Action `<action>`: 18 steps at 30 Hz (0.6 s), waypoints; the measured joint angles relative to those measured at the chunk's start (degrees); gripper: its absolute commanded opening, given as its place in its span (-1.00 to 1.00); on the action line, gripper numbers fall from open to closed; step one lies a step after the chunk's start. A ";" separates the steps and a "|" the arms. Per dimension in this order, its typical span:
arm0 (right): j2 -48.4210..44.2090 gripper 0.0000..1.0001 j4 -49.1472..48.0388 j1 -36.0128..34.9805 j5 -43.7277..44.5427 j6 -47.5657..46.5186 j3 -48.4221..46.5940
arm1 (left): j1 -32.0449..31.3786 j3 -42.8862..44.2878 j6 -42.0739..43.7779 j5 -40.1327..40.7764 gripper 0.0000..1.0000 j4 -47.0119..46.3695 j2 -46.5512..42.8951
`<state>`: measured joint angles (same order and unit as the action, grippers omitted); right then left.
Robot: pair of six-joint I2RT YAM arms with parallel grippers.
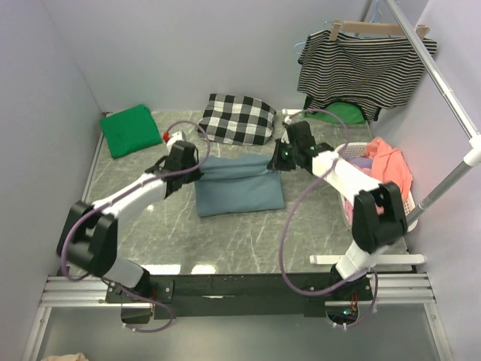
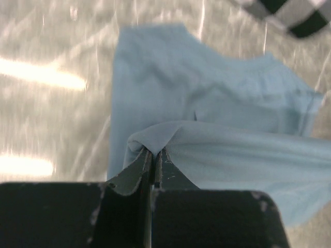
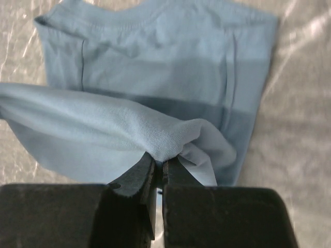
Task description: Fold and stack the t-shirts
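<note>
The slate-blue t-shirt [image 1: 239, 192] lies partly folded in the middle of the table, its near edge lifted between the two arms. My left gripper [image 1: 197, 174] is shut on that edge's left corner; in the left wrist view the cloth [image 2: 207, 103] bunches at the gripper [image 2: 153, 153]. My right gripper [image 1: 275, 162] is shut on the right corner, and the blue fabric [image 3: 155, 62] drapes over the gripper [image 3: 160, 160] in the right wrist view. A folded green t-shirt [image 1: 131, 129] rests at the back left.
A black-and-white checked cloth [image 1: 237, 118] lies behind the blue shirt. A striped top [image 1: 364, 68] hangs on a hanger from a rail at the back right, with green cloth [image 1: 344, 113] under it. A white basket [image 1: 411, 213] with pink and orange clothes stands at the right.
</note>
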<state>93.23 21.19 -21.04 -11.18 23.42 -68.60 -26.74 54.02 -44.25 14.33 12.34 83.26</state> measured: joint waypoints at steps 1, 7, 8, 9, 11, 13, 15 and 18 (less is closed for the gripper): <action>2.12 -1.00 0.00 0.39 -0.63 -0.35 -1.92 | 1.07 1.22 0.76 -0.83 -0.98 -0.52 1.64; 16.20 -0.89 0.00 1.99 -2.62 -2.14 -14.56 | 7.89 11.10 5.62 -6.19 -0.49 -4.55 14.71; 18.56 -0.62 0.20 2.27 -2.93 -2.34 -16.76 | 8.90 13.33 6.29 -7.48 0.04 -5.01 17.81; 20.76 -0.44 0.33 2.60 -3.08 -2.45 -18.75 | 9.57 15.19 7.10 -8.63 0.67 -5.35 20.31; 25.20 -0.38 1.57 3.43 -2.34 -3.10 -23.37 | 11.08 19.21 8.33 -11.23 0.99 -6.05 26.05; 27.87 -0.35 1.60 4.31 -0.90 -3.34 -25.70 | 12.48 22.12 8.90 -13.70 0.99 -6.86 30.99; 28.83 -0.14 1.99 5.11 1.46 -3.48 -26.86 | 13.66 23.74 9.42 -15.34 0.99 -8.81 33.57; 28.02 -0.12 2.51 5.64 7.21 -3.93 -27.32 | 14.36 25.40 10.32 -16.48 0.99 -9.33 33.44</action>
<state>121.25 23.70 -15.40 -3.97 19.49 -95.92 -12.38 79.42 -33.93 -2.15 3.01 116.71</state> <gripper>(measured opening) 0.425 0.993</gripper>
